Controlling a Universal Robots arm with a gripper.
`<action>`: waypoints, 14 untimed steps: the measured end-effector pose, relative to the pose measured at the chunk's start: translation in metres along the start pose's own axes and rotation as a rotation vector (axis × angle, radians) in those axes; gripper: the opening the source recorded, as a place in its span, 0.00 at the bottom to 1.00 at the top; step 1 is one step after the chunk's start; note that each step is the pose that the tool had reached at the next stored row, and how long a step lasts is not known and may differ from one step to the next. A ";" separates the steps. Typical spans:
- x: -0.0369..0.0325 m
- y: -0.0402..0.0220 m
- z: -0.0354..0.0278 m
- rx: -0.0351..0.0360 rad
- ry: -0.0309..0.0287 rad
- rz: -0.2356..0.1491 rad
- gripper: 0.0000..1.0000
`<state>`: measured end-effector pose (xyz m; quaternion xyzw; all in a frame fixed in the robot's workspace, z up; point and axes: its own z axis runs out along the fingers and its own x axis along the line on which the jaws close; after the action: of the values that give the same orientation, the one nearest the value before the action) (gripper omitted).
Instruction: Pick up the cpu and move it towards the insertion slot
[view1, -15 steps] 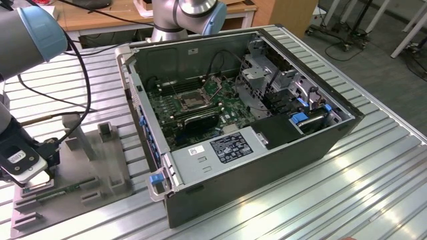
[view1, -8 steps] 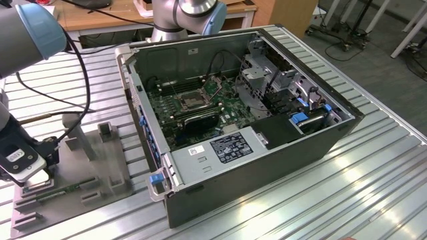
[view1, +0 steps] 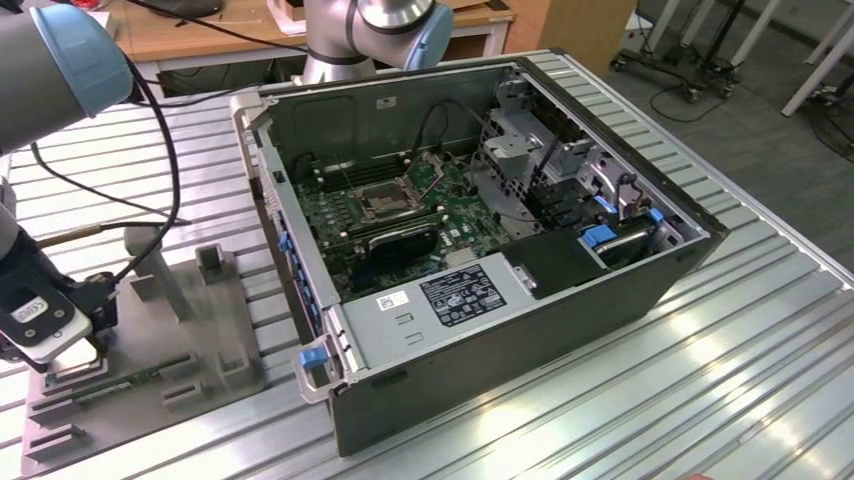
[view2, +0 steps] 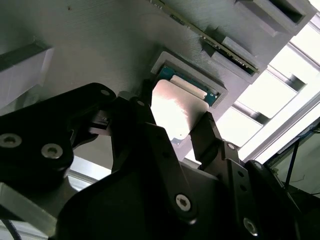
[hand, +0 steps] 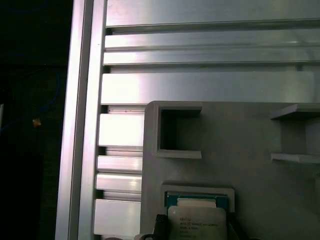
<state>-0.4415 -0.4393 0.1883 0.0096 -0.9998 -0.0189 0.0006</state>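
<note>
The gripper (view2: 176, 114) looks pinched on the cpu (view2: 175, 107) by its edges, probably to keep it level. Chip's at its nest in the grey holder (view2: 100, 40), exterior view's left, well apart from the insertion slot (view1: 387, 205).

The cpu (view2: 177, 110) gleams metallic; the grey fixture (view2: 100, 50) is matt plastic.

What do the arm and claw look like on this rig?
The arm is made of silver-grey tubular links with light blue caps on the joints. A black cable runs loose alongside it. Near the wrist sits a white box with small dark marks. The claw is matte black: flat linkage bars pinned with silver socket-head screws, ending in narrow fingers.
</note>
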 end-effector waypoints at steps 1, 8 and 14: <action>0.0000 0.0000 -0.0010 0.0000 -0.0001 0.000 0.55; 0.0000 0.0008 -0.0195 -0.0005 -0.0005 0.000 0.55; 0.0000 0.0015 -0.0395 -0.0020 -0.0004 0.000 0.55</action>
<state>-0.4414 -0.4392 0.2278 0.0095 -0.9998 -0.0200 0.0004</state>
